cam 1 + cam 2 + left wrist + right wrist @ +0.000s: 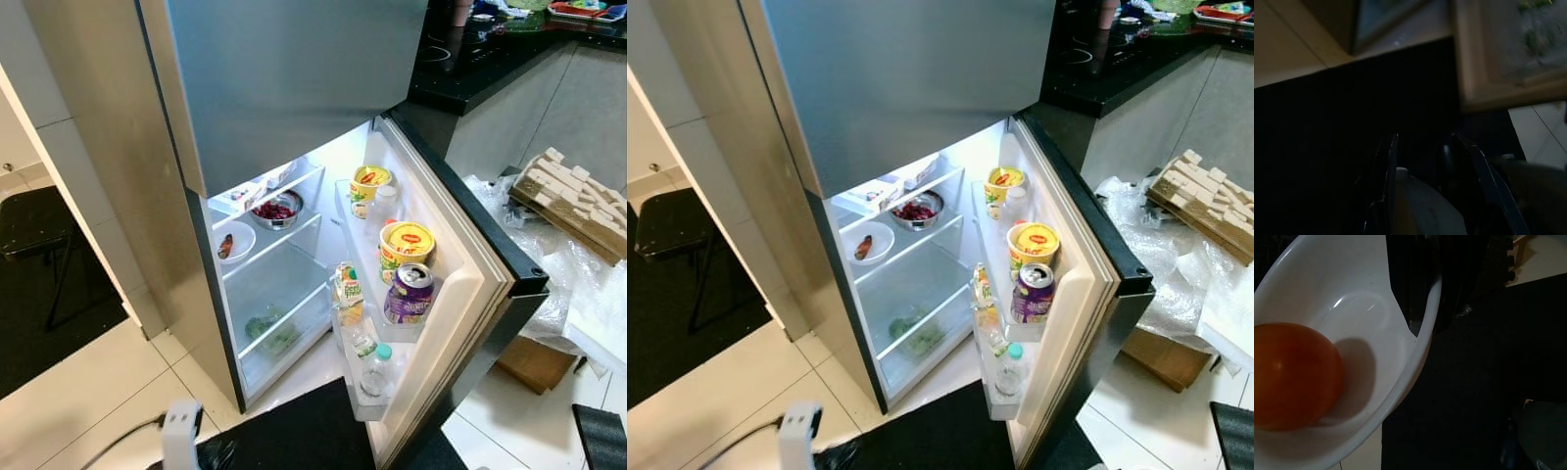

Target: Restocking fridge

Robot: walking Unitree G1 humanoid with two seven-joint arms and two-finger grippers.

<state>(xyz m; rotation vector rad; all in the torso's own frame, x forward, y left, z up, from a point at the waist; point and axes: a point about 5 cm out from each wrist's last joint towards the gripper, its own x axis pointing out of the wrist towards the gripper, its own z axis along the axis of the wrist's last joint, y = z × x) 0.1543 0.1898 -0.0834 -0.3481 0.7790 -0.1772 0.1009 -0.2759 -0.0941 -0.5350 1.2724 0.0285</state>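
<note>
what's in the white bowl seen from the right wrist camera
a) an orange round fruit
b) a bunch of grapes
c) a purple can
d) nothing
a, the right wrist view shows one orange round fruit resting inside the white bowl, over a dark mat.

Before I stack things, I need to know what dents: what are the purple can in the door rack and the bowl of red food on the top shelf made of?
The purple can looks like thin printed metal, given its shiny silver lid. The round bowl of red food looks like polished steel, judging by its reflective rim.
</note>
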